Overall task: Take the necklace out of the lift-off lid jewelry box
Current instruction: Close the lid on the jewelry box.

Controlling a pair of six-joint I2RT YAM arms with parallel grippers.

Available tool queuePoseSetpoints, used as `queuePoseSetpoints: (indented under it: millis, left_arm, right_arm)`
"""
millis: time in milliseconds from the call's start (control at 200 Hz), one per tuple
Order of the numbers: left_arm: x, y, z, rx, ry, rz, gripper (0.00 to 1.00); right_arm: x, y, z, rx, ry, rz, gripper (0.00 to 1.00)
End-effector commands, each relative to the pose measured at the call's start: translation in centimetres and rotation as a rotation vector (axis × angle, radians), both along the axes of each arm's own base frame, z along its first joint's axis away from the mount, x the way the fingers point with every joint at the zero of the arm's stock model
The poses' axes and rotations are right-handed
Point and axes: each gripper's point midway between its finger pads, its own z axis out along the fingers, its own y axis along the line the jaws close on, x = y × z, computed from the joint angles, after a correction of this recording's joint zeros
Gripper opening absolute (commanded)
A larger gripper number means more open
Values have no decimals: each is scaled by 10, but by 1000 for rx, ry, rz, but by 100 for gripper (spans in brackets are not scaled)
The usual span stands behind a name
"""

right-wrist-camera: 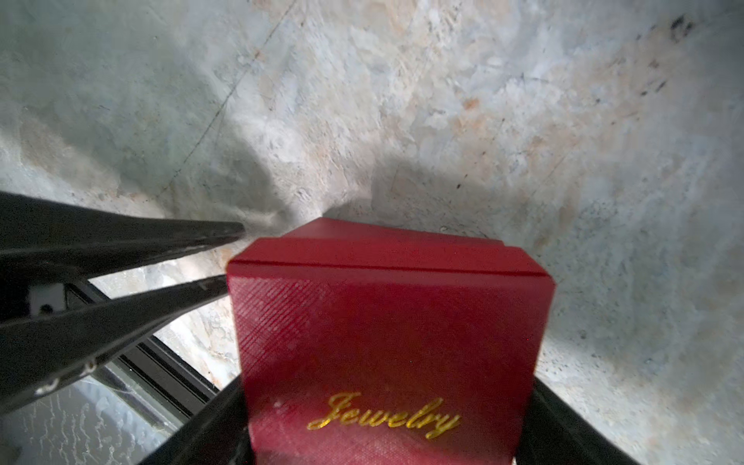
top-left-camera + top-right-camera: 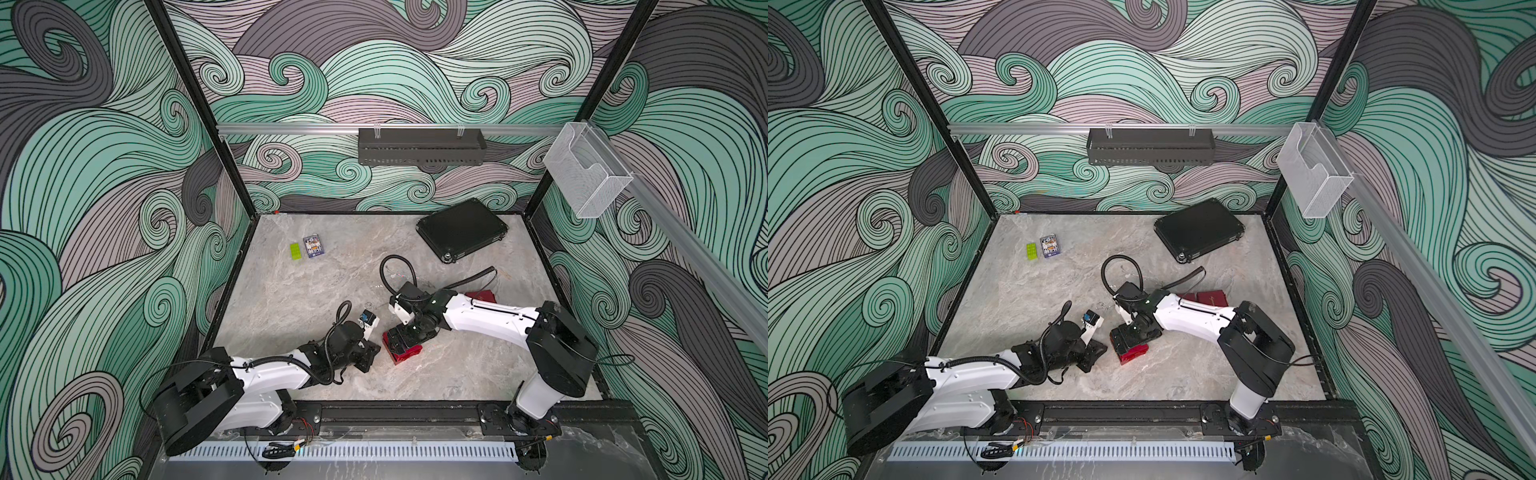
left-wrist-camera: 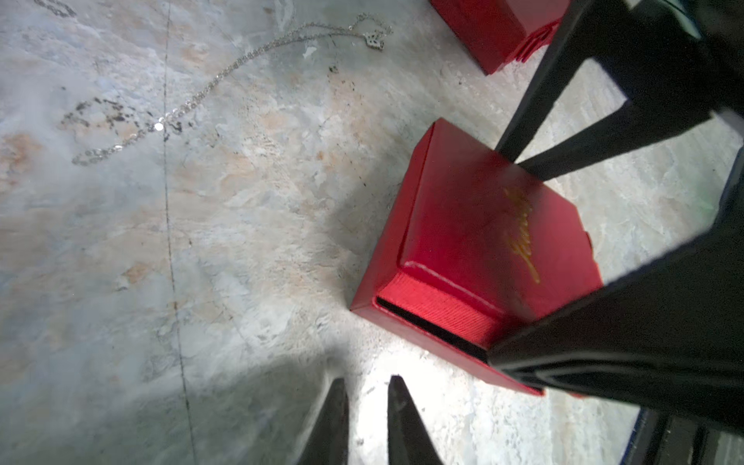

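Necklace (image 3: 161,127) is lying loose on the marbled table (image 3: 249,282), well apart from the red box (image 1: 390,334), so the takeout is looking done. Right pincer (image 3: 499,257) is straddling that box from above, 2 fingers flanking it, probably steadying it. I cannot tell whether they are pressing or just clear. The gold-lettered lid (image 3: 475,209) is sitting on top, seemingly not quite square. Left pincer (image 3: 368,382) is hovering just beside, tips barely parted, pinching nothing. The box is looking like stiff, ribbed card, and the chain is looking thin, silvery and limp.
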Motion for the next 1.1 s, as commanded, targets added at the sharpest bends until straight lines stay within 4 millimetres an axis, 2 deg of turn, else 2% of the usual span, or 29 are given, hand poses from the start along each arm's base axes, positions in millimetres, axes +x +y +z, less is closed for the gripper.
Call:
queuePoseSetpoints:
  millis: [0, 220, 495, 856, 1096]
  left_arm:
    - [-2, -8, 5, -28, -2, -23, 18]
    - [-4, -17, 4, -32, 5, -53, 17]
    - [-2, -24, 7, -41, -6, -62, 17]
    - [-1, -38, 12, -56, -20, -84, 16]
    - [1, -41, 6, -36, -21, -78, 15]
  right_arm:
    - [1, 6, 15, 52, -22, 7, 96]
    - [0, 1, 13, 55, -22, -5, 99]
    - [11, -11, 21, 103, -37, -95, 88]
    - [9, -14, 7, 98, 0, -100, 83]
    - [5, -10, 2, 107, 33, -95, 77]
